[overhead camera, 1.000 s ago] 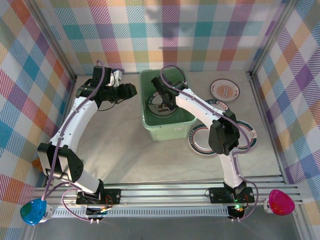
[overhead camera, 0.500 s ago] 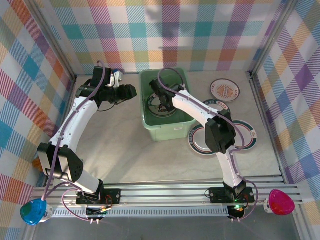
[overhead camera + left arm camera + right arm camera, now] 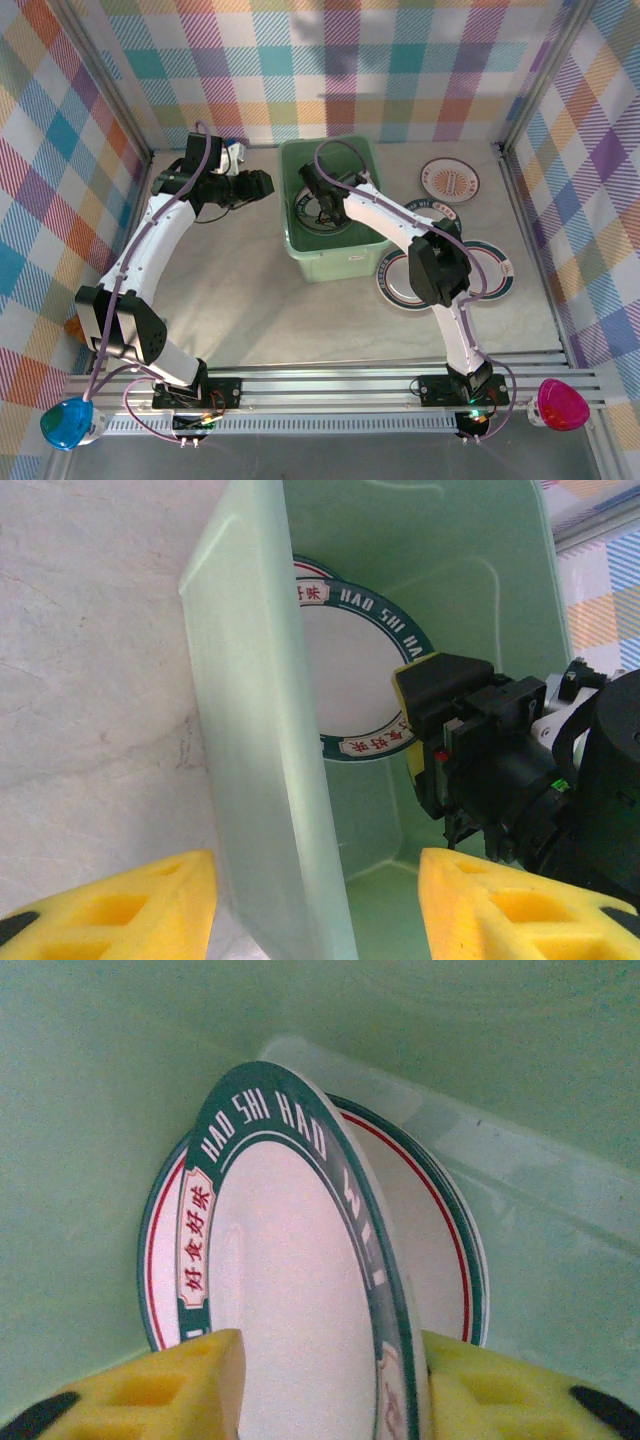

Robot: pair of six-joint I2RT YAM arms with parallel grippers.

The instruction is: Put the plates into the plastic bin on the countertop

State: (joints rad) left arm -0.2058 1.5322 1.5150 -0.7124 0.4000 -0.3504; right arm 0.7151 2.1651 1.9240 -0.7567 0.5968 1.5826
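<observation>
The mint-green plastic bin (image 3: 340, 262) stands at the back middle of the countertop (image 3: 260, 300). My right gripper (image 3: 322, 210) is down inside it. In the right wrist view its yellow fingers (image 3: 170, 1380) stand open around a teal-rimmed white plate (image 3: 290, 1290). That plate tilts on edge over another plate (image 3: 440, 1250) lying flat on the bin floor. My left gripper (image 3: 268, 186) is open at the bin's left side, its fingers (image 3: 480, 900) in the air beside the bin wall (image 3: 250, 730). More plates (image 3: 400, 285) lie right of the bin.
A patterned plate (image 3: 449, 179) lies at the back right, with teal-rimmed ones (image 3: 495, 265) nearer. Plaid walls close in the left, back and right. The right arm's black wrist (image 3: 500, 750) takes up the middle of the bin. An aluminium rail (image 3: 330, 380) runs along the near edge.
The right gripper's jaws have gone from shut to open around the plate inside the bin, and that arm has shifted slightly left. The left arm has not moved.
</observation>
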